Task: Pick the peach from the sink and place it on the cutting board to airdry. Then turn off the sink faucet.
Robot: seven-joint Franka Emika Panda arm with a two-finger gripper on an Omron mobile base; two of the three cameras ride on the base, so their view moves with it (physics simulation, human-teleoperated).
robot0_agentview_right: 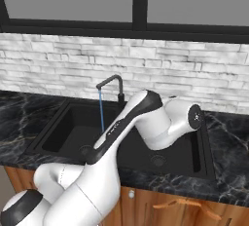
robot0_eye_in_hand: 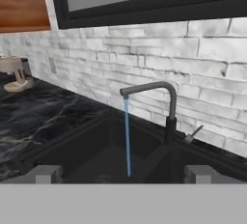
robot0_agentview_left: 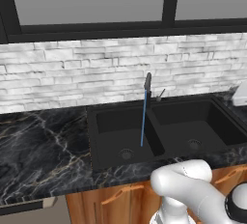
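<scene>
The matte black double-basin sink [robot0_agentview_left: 159,124] sits in the dark marble counter, with a round drain in each basin. The sink faucet [robot0_agentview_left: 147,84] stands behind the divider with its spout over the left basin, and a thin blue water stream [robot0_agentview_left: 143,121] runs from it. Its small metal lever [robot0_agentview_left: 160,94] sticks up to the right of the base. The hand view faces the sink faucet [robot0_eye_in_hand: 161,100] and lever [robot0_eye_in_hand: 193,133] from a distance. My gripper [robot0_eye_in_hand: 123,175] is open, fingertips [robot0_eye_in_hand: 46,174] wide apart with nothing between them. The peach and the cutting board are out of view.
The dark marble counter [robot0_agentview_left: 38,146] stretches left of the sink, and a white brick wall [robot0_agentview_left: 72,73] with a window above backs it. A white object [robot0_agentview_left: 240,95] sits at the right edge. A stand mixer [robot0_eye_in_hand: 14,73] stands on the far counter below a wooden cabinet [robot0_eye_in_hand: 24,1].
</scene>
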